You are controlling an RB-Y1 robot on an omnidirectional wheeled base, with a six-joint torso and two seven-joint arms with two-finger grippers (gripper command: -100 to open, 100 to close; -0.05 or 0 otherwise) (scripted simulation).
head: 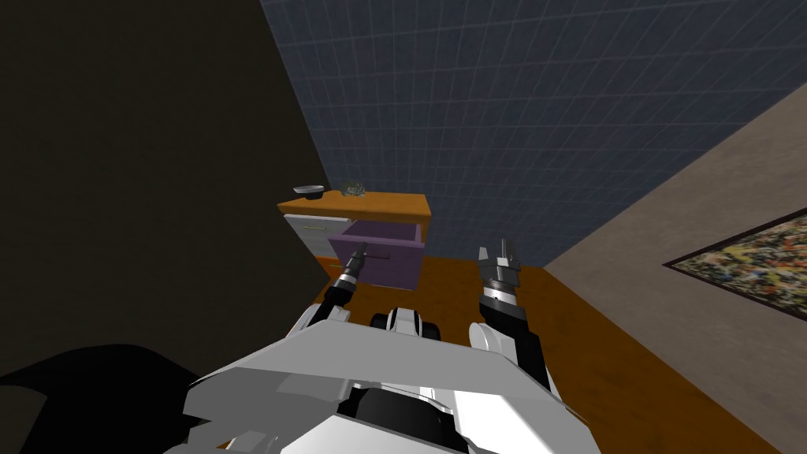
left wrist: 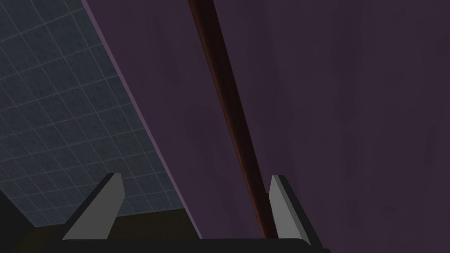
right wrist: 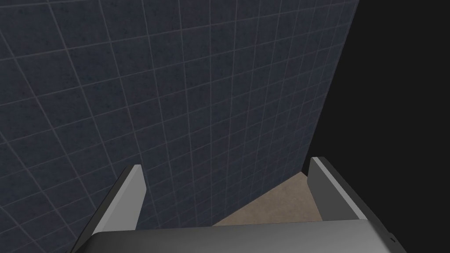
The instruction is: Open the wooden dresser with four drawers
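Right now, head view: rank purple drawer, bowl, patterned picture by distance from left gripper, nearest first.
1. Purple drawer, at the left gripper.
2. Bowl, on the dresser top behind.
3. Patterned picture, far to the right.

Orange-topped dresser (head: 390,206) stands upright, its purple top drawer (head: 394,264) pulled out.

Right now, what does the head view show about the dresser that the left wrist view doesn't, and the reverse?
Head view adds: the orange-topped dresser with its purple drawer pulled out, a bowl on top, and the right end effector raised, open. Left wrist view adds: the dark reddish handle running between the open fingers, close beside one. Shared: the left end effector at that drawer's front, and the blue tiled wall.
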